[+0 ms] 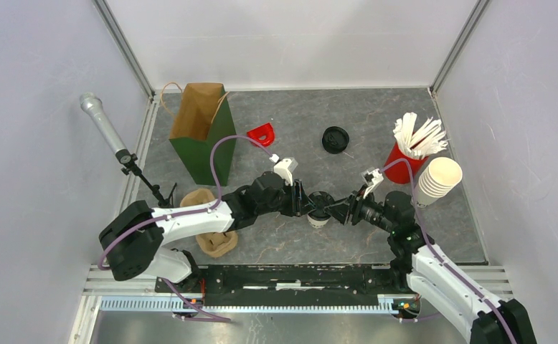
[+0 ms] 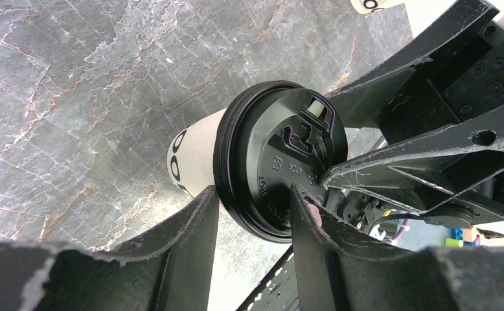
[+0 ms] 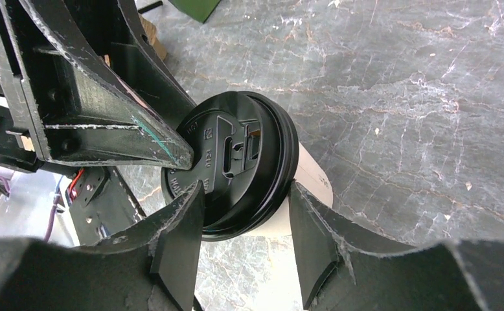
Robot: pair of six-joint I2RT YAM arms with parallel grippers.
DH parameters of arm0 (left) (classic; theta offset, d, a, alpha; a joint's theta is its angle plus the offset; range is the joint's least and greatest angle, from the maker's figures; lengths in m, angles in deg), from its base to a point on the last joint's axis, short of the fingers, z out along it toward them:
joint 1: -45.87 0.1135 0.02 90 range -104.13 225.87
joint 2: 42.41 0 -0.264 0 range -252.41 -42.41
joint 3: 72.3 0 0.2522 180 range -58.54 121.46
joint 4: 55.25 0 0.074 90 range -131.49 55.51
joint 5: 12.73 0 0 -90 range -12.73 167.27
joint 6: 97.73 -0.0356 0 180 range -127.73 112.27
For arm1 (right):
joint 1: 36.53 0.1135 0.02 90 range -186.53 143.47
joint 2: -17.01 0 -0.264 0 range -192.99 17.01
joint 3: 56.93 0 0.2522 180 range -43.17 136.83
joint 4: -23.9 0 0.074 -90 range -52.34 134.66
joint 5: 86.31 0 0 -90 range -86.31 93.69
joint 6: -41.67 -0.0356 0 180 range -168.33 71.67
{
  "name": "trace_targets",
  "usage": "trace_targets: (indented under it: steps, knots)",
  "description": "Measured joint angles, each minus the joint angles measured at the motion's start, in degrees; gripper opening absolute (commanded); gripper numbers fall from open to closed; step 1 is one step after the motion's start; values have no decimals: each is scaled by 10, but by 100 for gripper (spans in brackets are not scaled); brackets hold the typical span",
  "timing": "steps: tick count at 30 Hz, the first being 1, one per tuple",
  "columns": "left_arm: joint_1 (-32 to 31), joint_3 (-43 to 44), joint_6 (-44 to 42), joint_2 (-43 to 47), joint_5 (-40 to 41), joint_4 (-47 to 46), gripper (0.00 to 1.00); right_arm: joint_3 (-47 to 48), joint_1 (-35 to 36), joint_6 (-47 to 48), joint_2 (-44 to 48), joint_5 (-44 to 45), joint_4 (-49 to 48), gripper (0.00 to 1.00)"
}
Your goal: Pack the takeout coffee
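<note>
lidded coffee cup (image 1: 319,213) seen at 6 o'clock of loose lid (image 1: 336,139). left gripper (image 2: 252,191) clamped on it from 9 o'clock. right gripper (image 3: 246,188) set astride it from 3 o'clock, grip not discernible.

The left arm (image 1: 190,221) and right arm (image 1: 445,276) wear white shells, black joints, purple cables (image 1: 217,154). The left hand (image 2: 252,197) and right hand (image 3: 246,191) have chipped black fingers (image 2: 191,227).

Green bag (image 1: 203,132), microphone (image 1: 102,123), red stick cup (image 1: 404,163)
</note>
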Motion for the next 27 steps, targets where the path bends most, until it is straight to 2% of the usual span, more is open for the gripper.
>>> trace_targets:
  steps: [11,16,27]
  knots:
    - [-2,-4,1,0,8,-3,48,-45,0,-24,-2,16,-95,48]
    - [-2,-4,1,1,8,-3,48,-47,0,-28,-4,12,-103,53]
    - [-1,24,-11,0,0,38,51,103,4,31,-60,45,105,62]
